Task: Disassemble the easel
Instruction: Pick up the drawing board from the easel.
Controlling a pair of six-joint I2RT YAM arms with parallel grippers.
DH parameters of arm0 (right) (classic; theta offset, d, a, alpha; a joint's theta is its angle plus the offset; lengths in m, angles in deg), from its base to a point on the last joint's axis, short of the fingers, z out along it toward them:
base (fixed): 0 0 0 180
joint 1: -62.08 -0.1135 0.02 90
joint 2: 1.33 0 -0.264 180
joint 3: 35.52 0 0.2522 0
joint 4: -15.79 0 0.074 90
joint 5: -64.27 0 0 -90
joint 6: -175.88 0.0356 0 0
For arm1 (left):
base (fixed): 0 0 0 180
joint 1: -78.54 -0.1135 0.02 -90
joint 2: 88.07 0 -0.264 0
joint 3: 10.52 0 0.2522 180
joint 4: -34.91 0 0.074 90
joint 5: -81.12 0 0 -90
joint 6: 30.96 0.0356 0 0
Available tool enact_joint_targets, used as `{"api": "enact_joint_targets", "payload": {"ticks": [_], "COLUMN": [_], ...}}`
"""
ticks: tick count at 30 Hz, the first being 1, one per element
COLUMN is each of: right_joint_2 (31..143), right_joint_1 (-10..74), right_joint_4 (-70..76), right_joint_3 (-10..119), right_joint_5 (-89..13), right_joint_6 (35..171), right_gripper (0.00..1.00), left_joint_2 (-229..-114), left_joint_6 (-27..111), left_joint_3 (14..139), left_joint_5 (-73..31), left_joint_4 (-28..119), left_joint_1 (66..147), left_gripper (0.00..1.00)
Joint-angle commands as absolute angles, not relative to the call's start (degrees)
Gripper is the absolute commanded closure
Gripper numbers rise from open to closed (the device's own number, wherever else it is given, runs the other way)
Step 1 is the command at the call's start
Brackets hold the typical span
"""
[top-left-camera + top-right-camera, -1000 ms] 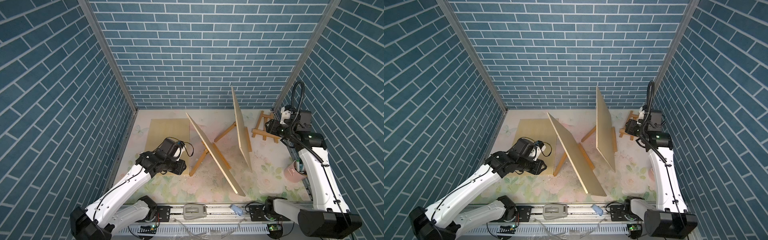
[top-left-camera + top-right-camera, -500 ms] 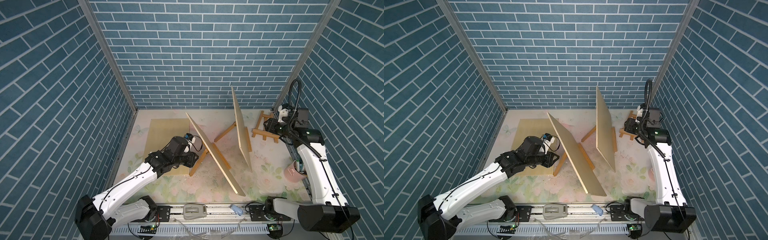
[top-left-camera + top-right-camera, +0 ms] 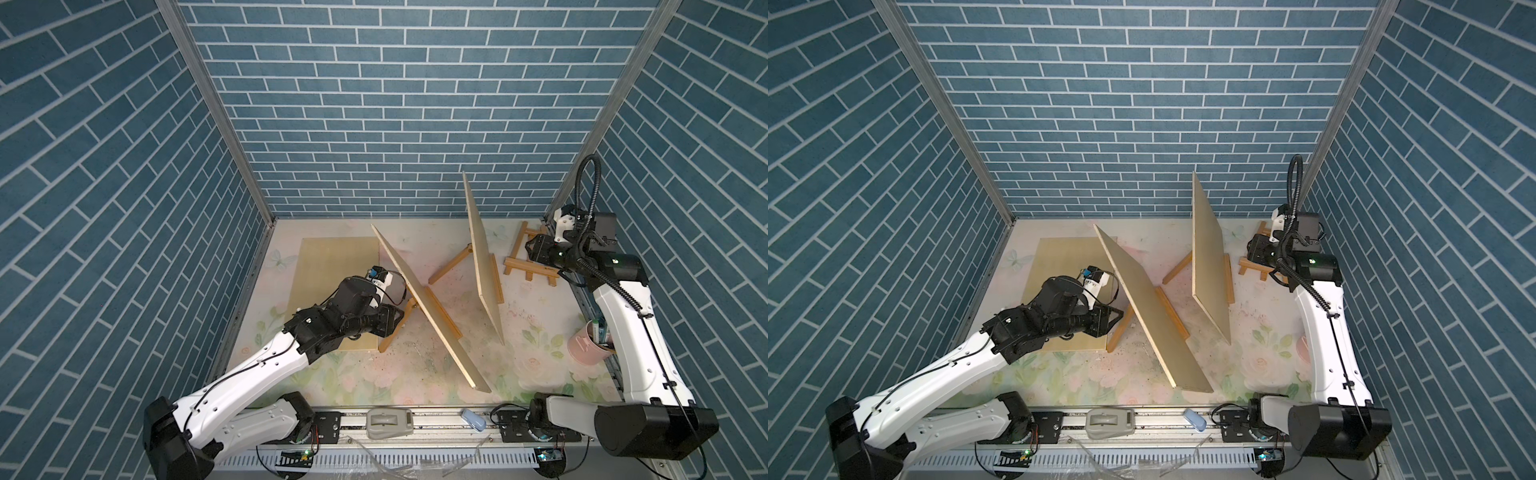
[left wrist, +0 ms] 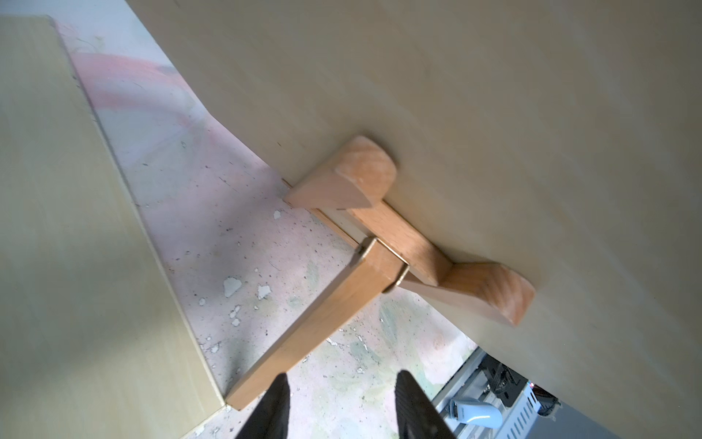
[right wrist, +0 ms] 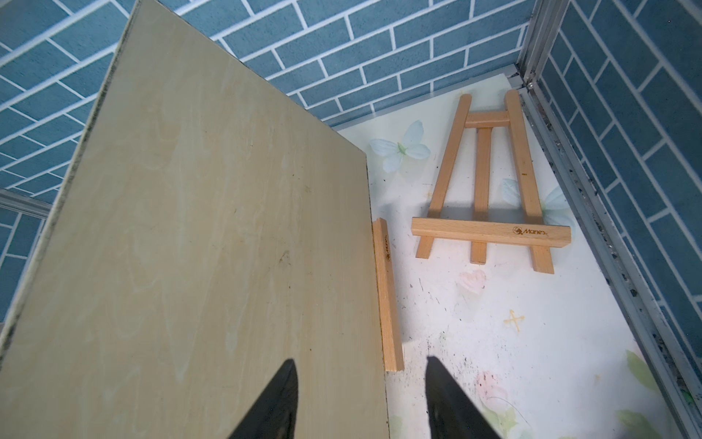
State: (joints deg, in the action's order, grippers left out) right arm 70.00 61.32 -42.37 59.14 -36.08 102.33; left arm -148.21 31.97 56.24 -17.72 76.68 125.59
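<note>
By the easel leg (image 3: pixel 390 343), left arm (image 3: pixel 266 365) outstretched

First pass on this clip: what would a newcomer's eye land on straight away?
Two plywood boards stand tilted on small wooden easels at the centre, the front board and the back board, and they dominate both top views. The open left pincer sits at the rear leg behind the front board. A folded easel lies flat in the back right corner, ahead of the open right pincer.

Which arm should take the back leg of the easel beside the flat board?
Left. The left hand, open, is right at the foot of that leg; the right hand is far off, at the other standing board.
</note>
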Motion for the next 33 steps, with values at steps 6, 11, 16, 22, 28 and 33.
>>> {"api": "enact_joint_targets", "payload": {"ticks": [6,11,16,22,28,33], "right_joint_2": [71.6,71.5,71.8,72.2,71.7,71.3], "right_joint_1": [61.1,61.1,61.0,61.0,61.1,61.0], "right_joint_4": [-42.6,-43.1,-43.5,-44.1,-44.6,-44.6], "right_joint_3": [62.5,63.2,63.6,64.5,64.6,63.8], "right_joint_5": [-37.4,-37.3,-37.5,-37.7,-37.2,-37.3], "right_joint_6": [100.9,100.9,101.1,101.4,101.2,101.3], "right_gripper": [0.46,0.47,0.47,0.47,0.47,0.47], "left_joint_2": [-153.5,-153.5,-156.1,-160.4,-162.2,-162.9], "left_joint_6": [37.2,38.1,39.3,41.4,45.0,47.8], "left_joint_3": [53.7,51.8,51.1,51.9,53.5,54.6], "left_joint_5": [-17.1,-13.9,-14.8,-14.7,-13.6,-11.8], "left_joint_4": [72.7,69.3,65.2,61.6,62.6,65.2], "left_joint_1": [126.5,126.5,126.5,126.5,126.4,126.2], "left_gripper": [0.54,0.54,0.55,0.55,0.57,0.56]}}
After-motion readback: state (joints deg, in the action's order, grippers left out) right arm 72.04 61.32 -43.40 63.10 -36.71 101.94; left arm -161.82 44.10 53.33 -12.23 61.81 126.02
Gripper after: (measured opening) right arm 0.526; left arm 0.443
